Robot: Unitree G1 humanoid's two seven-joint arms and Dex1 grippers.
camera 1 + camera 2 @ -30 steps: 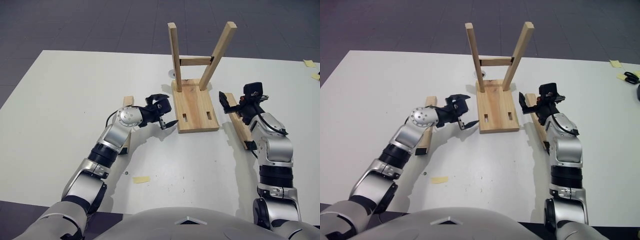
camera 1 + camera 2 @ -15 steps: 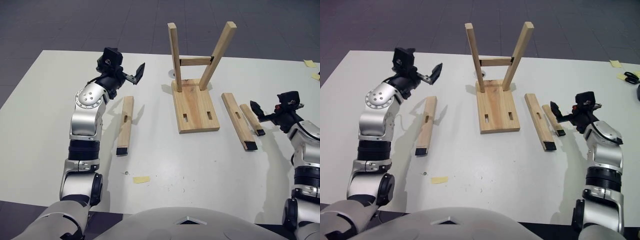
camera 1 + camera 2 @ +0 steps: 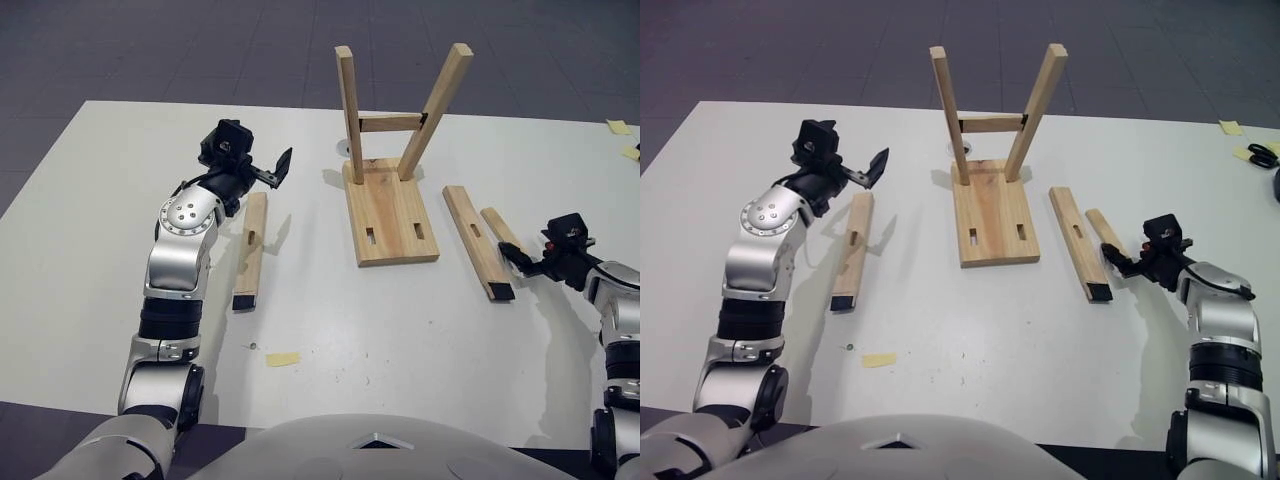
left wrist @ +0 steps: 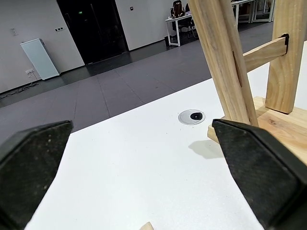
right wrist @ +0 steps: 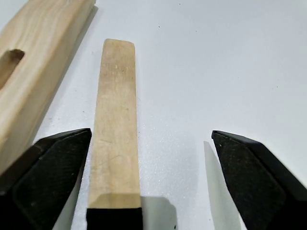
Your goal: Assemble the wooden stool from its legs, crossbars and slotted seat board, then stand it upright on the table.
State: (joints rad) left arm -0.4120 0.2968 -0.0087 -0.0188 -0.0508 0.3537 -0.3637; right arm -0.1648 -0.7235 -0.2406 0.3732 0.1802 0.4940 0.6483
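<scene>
The slotted seat board (image 3: 390, 212) lies flat mid-table with two legs (image 3: 348, 110) and a crossbar (image 3: 391, 122) standing up from its far end. One loose leg (image 3: 250, 248) lies to its left. Another loose leg (image 3: 475, 240) and a short crossbar (image 3: 500, 230) lie to its right. My left gripper (image 3: 272, 170) hovers open above the far end of the left leg, holding nothing. Low at the table, my right gripper (image 3: 515, 260) is open, its fingers either side of the short crossbar's (image 5: 115, 124) dark-tipped near end.
A yellow note (image 3: 283, 359) lies near the front edge, and more notes (image 3: 620, 127) and scissors (image 3: 1262, 152) sit at the far right. A round grommet (image 4: 192, 116) is set in the table behind the stool. The white table (image 3: 120, 200) has free room on the left.
Both arms swung outward from the seat board. The left gripper then dropped slightly towards the left leg, and the right gripper came in low to the short crossbar's near end.
</scene>
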